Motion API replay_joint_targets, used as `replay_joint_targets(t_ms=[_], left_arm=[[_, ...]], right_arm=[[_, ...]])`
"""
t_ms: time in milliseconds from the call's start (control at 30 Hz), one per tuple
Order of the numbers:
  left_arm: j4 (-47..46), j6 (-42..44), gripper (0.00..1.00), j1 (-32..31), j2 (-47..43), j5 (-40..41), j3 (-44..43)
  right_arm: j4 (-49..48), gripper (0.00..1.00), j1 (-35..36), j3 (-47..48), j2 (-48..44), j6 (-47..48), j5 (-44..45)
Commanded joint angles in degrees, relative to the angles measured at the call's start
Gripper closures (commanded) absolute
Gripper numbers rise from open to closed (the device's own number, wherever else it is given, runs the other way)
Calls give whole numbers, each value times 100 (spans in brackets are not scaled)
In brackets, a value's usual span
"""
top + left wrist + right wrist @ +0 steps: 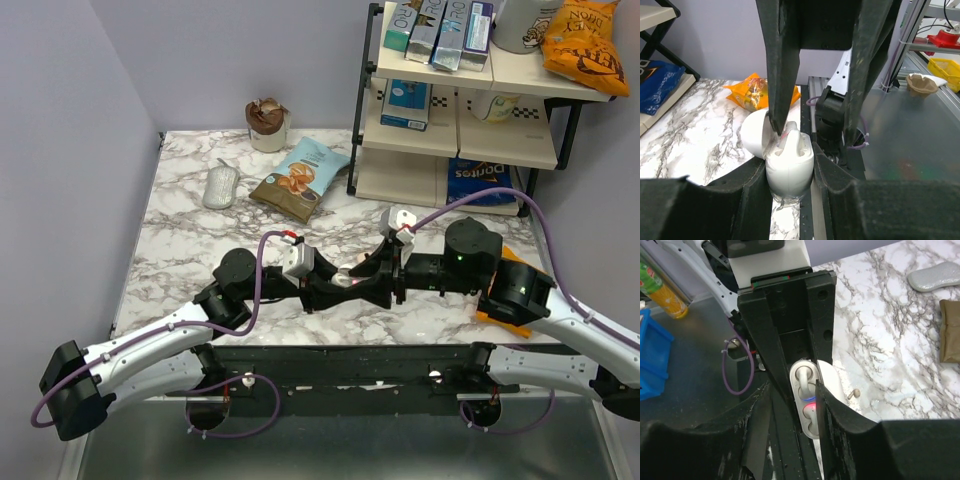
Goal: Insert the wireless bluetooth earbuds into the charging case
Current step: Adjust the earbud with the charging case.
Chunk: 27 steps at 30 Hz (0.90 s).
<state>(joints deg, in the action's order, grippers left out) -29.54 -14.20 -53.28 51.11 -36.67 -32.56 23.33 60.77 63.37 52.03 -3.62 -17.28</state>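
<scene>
The white charging case (789, 170) has its lid (754, 134) swung open, and my left gripper (790, 176) is shut on its body well above the table. In the right wrist view the case (807, 432) shows one earbud (805, 376) seated in the upper slot; the lower slot (811, 409) glows red, contents unclear. My right gripper (793, 390) is open and straddles the case from the side, one fingertip (775, 125) touching the case top by the lid hinge. A tiny tan stemmed piece lies on the marble well below the case. Both grippers meet at the table's centre front (350, 281).
A snack bag (300, 178), a grey oval object (221, 186) and a brown cup (267, 122) lie at the back. A shelf rack (460, 110) with boxes stands back right, with a blue chip bag (478, 180) below. An orange packet (752, 92) lies under the right arm.
</scene>
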Motion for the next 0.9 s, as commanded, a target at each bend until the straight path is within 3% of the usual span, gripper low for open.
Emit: replay_joint_targets(t_ms=[0, 267, 400, 467, 533, 667, 867], left_arm=[[-263, 22, 100, -25, -40, -51, -5], [-263, -13, 100, -25, -119, 10, 30], [-237, 31, 100, -25, -189, 63, 13], [-210, 57, 100, -25, -224, 72, 21], [-210, 57, 100, -25, -277, 63, 39], [-210, 31, 100, -25, -330, 37, 39], [-254, -4, 100, -25, -365, 19, 39]], right_arm=[[128, 48, 22, 281, -263, -25, 426], [285, 50, 22, 324, -537, -25, 1658], [348, 79, 13, 211, -580, 63, 1114], [260, 83, 22, 61, -650, 89, 744], [373, 83, 22, 70, -615, 133, 473], [532, 71, 14, 70, -527, 177, 365], [532, 74, 13, 52, -457, 204, 366]])
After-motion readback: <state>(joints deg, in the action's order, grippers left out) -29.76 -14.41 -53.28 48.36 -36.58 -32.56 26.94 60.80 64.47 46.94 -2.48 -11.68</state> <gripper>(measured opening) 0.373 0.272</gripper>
